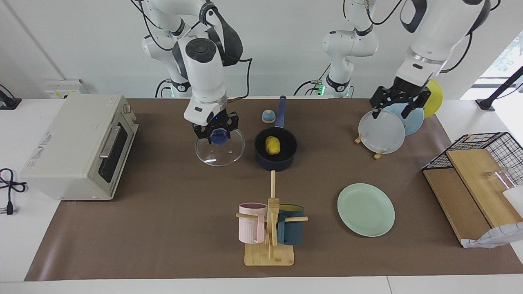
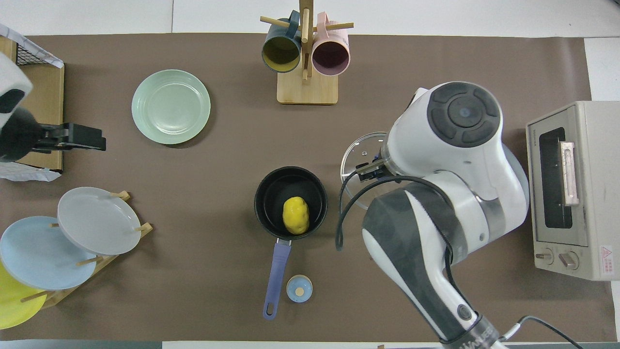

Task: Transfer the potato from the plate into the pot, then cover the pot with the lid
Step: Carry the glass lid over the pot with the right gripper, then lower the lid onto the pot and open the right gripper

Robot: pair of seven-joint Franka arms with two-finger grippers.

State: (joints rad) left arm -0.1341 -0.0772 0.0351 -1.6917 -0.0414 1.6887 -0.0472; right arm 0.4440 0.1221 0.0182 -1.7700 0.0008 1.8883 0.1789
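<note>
The round clear glass lid [image 1: 220,150] is being gripped by its blue knob in the right gripper's [image 1: 217,131] closed fingers, for covering the dark navy pot [image 1: 276,149] where the yellow potato [image 1: 271,145] is lying; the left gripper [image 1: 398,102], fingers spread empty, is moving high above the table near the upright plates

The toaster oven [image 2: 571,189] carries a red triangular warning sign at its front corner beside the knobs (the sticker's print is too small to read). Printed lettering on its top [image 1: 61,139] cannot be read either.

In the overhead view the right arm [image 2: 450,194] hides most of the lid [image 2: 356,152].
</note>
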